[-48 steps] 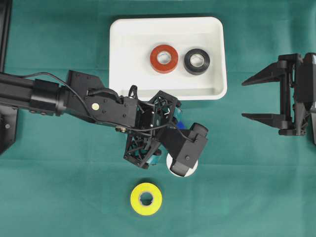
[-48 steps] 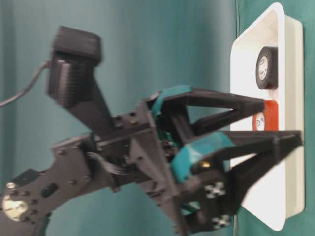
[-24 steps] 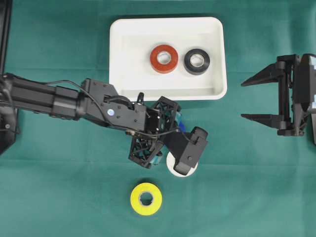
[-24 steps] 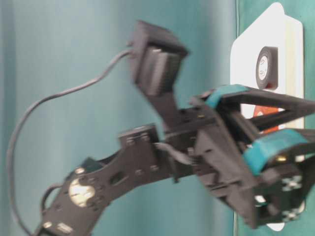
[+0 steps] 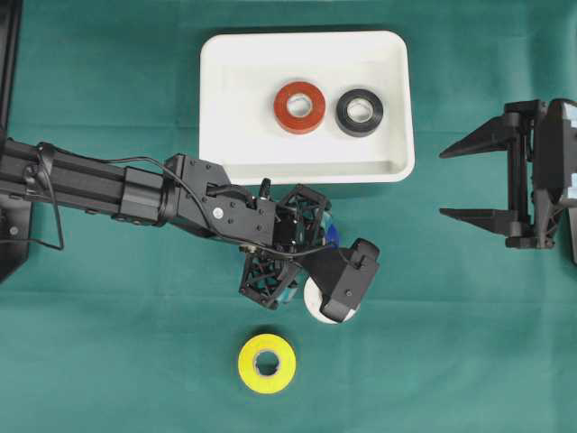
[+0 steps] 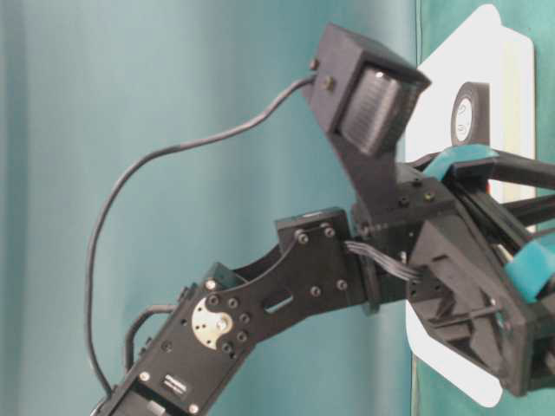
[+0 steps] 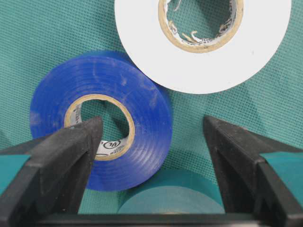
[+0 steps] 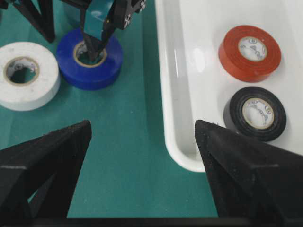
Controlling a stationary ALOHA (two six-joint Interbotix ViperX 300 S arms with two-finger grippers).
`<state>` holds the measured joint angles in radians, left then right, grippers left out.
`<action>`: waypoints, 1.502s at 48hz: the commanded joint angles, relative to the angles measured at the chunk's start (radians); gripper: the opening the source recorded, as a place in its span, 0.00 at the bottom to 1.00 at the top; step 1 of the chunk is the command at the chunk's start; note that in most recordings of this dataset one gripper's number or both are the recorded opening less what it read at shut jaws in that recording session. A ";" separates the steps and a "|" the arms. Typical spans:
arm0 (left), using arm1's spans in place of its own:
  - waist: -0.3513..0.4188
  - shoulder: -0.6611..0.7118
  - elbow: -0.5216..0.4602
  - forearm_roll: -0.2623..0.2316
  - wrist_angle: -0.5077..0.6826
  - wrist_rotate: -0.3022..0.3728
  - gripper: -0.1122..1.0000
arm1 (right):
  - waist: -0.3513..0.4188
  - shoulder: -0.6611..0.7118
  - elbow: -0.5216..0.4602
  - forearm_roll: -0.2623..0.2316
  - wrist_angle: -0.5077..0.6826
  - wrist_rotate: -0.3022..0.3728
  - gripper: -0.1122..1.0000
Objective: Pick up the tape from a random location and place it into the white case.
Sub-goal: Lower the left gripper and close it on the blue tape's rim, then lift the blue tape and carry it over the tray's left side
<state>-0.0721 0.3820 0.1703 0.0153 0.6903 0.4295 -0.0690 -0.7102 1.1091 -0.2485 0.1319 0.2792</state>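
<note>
The left arm has sunk toward the green worktop [image 5: 108, 361] over the last second, its wrist tipping down, so the left pincer [image 7: 149, 142] now sits low over the blue tape [image 7: 102, 120]. It is spread wide and grips nothing: one finger [image 8: 97, 35] reaches into the roll's core, the other stands outside the roll's wall. That placement suggests the approach is over and a squeeze on the wall is the next step.

The blue tape lies flat near the middle of the worktop, just off the case's front rim, with the white tape [image 7: 203, 42] right against it, possibly touching, and a teal roll [image 7: 173, 194] below it in the wrist view. The crowding could make a neighbour shift when the fingers close. The yellow tape [image 5: 267, 363] lies apart, toward the front edge.

The white case [image 5: 225, 108] at the back edge already holds the red tape [image 5: 299, 107] and the black tape [image 5: 359, 112].

At the right edge, the right pincer [image 5: 478, 180] hangs spread and empty, unmoved.
</note>
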 commanded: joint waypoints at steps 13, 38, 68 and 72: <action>-0.005 -0.015 -0.005 0.000 -0.005 0.005 0.85 | 0.000 0.000 -0.025 -0.002 -0.012 -0.002 0.89; -0.008 -0.017 -0.008 0.000 0.002 0.025 0.30 | 0.000 0.000 -0.025 -0.002 -0.012 -0.002 0.89; -0.002 -0.089 -0.031 0.002 0.020 0.025 0.30 | 0.000 0.000 -0.026 -0.002 -0.012 -0.002 0.89; -0.002 -0.103 -0.038 0.002 0.037 0.025 0.30 | 0.000 0.000 -0.025 -0.002 -0.014 -0.002 0.89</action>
<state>-0.0752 0.3359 0.1641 0.0138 0.7179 0.4525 -0.0690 -0.7102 1.1091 -0.2470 0.1289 0.2777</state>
